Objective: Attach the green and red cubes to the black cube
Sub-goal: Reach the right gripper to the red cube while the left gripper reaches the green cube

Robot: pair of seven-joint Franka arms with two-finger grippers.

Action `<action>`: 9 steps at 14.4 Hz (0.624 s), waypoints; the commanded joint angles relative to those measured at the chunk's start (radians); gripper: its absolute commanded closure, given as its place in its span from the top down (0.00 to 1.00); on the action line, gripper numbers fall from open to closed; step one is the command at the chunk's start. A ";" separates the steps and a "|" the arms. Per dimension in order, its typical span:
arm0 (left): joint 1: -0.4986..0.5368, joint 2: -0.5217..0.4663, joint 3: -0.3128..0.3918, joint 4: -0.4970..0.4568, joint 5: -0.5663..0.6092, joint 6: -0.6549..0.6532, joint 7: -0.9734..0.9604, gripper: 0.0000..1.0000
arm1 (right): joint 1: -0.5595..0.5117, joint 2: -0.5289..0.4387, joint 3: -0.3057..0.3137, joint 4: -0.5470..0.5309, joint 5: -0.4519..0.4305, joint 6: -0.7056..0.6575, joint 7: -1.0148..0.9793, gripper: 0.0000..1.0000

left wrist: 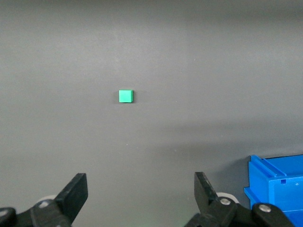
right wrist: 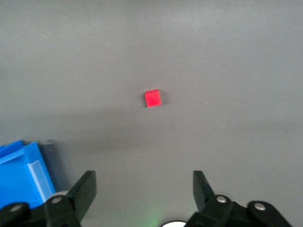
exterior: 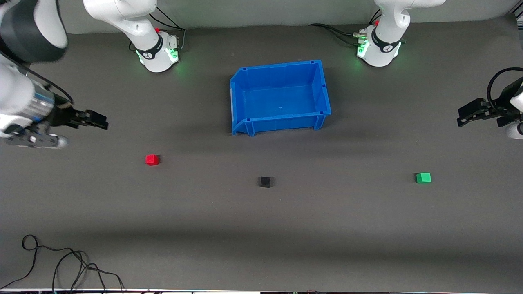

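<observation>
Both arms move with fingers spread. The left end effector (left wrist: 139, 201) hovers near the green cube (exterior: 423, 177), the right end effector (right wrist: 144, 196) near the red cube (exterior: 152, 159); the black cube (exterior: 265, 181) lies between them on the bench (exterior: 261, 228).

I see the small bright red solid cube (exterior: 152, 159) flat on the dark table, toward the right arm's end; from the right wrist view it (right wrist: 152, 98) sits alone, slightly turned. The small matte black cube (exterior: 265, 182) rests flat between the two coloured ones, a little nearer to the front camera than the red cube and well apart from both. The small bright green solid cube (exterior: 423, 177) lies flat toward the left arm's end; the left wrist view shows it (left wrist: 125, 96) square-on and alone. None of the three cubes touch.
</observation>
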 commanded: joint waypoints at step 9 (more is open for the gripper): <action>0.114 0.043 0.003 -0.002 0.004 -0.006 -0.535 0.98 | 0.010 0.122 -0.006 -0.366 0.017 0.508 0.011 0.90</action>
